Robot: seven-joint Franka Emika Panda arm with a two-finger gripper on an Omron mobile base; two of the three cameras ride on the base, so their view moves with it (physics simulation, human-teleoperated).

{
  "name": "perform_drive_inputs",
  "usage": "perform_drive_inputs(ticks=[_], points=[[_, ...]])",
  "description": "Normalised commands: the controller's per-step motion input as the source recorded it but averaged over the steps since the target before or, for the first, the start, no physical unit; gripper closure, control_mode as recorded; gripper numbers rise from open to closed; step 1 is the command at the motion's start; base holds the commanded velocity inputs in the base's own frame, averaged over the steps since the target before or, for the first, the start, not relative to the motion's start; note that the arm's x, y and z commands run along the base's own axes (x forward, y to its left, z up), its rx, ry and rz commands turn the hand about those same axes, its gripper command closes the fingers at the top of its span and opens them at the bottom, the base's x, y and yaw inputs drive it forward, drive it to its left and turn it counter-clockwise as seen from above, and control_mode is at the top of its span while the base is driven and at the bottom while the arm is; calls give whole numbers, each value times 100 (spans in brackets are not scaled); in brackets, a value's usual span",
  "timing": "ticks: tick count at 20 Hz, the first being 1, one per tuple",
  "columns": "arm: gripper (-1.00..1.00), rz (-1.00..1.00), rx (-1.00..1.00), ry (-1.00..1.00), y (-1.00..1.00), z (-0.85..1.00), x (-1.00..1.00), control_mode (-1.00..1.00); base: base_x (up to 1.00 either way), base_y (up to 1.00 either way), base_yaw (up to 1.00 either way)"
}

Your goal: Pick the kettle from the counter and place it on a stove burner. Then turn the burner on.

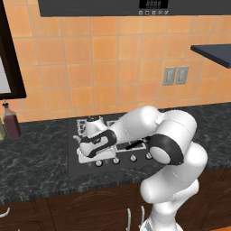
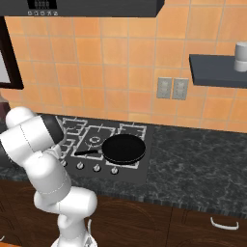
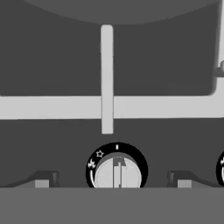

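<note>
Closing on the burner knob

Centring matters: the kettle sits on the stove burner, and the knob lies straight below the tool, fingers apart. Descend squarely, pinch its ridge, then twist.

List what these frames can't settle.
- Small silvery-white metal kettle: left base view, mostly hidden behind the white robot arm.
- Round silver stove knob: hand view, lower half cut off at the bottom.
- Black hood's display digits: left base view, too small.
</note>
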Motion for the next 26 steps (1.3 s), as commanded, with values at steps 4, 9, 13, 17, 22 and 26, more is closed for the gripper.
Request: perform_drive_inputs(ticks=[4, 9, 13, 17, 22, 26], points=[[-100, 0, 0, 0, 0, -12, 0, -100, 0, 0, 0], [-100, 0, 0, 0, 0, -2, -2, -100, 0, 0, 0], [-100, 0, 0, 0, 0, 0, -4, -100, 0, 0, 0], [100, 0, 0, 0, 0, 0, 0, -100, 0, 0, 0], [100, 0, 0, 0, 0, 0, 0, -100, 0, 0, 0], [100, 0, 0, 0, 0, 0, 0, -100, 0, 0, 0]])
